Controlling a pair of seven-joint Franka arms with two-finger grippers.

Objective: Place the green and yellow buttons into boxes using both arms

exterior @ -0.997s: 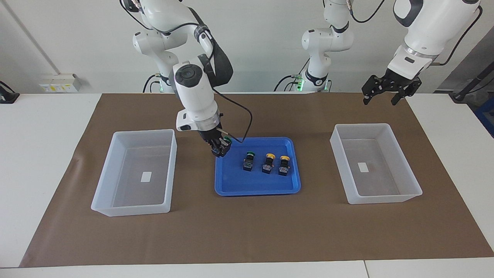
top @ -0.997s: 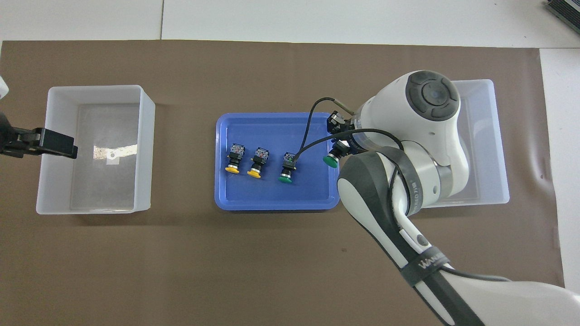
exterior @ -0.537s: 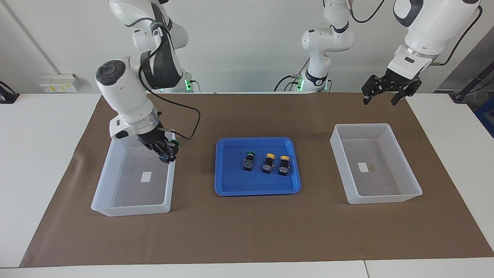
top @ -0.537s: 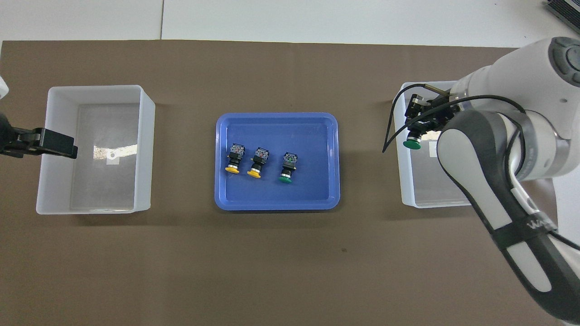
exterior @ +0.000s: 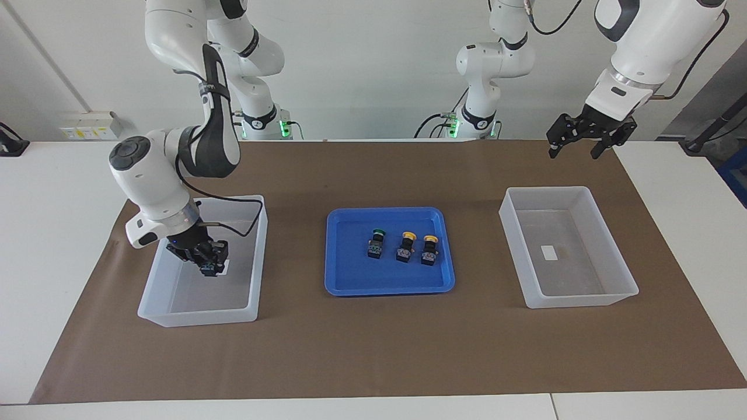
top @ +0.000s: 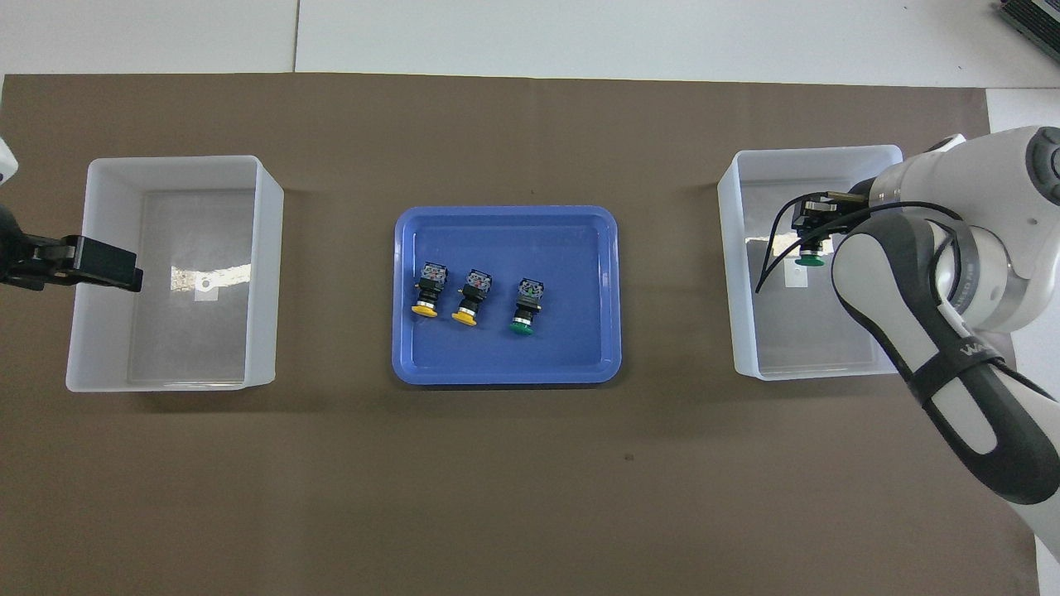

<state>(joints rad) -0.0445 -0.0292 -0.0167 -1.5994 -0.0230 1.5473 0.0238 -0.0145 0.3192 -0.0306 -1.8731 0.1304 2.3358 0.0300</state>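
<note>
My right gripper (exterior: 208, 264) is shut on a green button (top: 809, 260) and hangs low inside the box (exterior: 257, 245) at the right arm's end, over its white label. That box (top: 729, 273) holds nothing else that I can see. One green button (exterior: 376, 241) and two yellow buttons (exterior: 405, 246) (exterior: 430, 249) stand in a row in the blue tray (exterior: 389, 281). The overhead view shows the same row: yellow (top: 525, 306), yellow (top: 470, 296), green (top: 426, 291). My left gripper (exterior: 576, 146) waits open, high in the air near the other box (exterior: 627, 280).
The blue tray (top: 580, 356) lies mid-table between the two boxes on a brown mat (exterior: 373, 350). The box (top: 265, 273) at the left arm's end holds only its white label. A black cable loops from the right wrist over its box.
The right arm has carried the green button from the tray's edge to the box at its own end and lowered it inside. The left arm has not moved.
</note>
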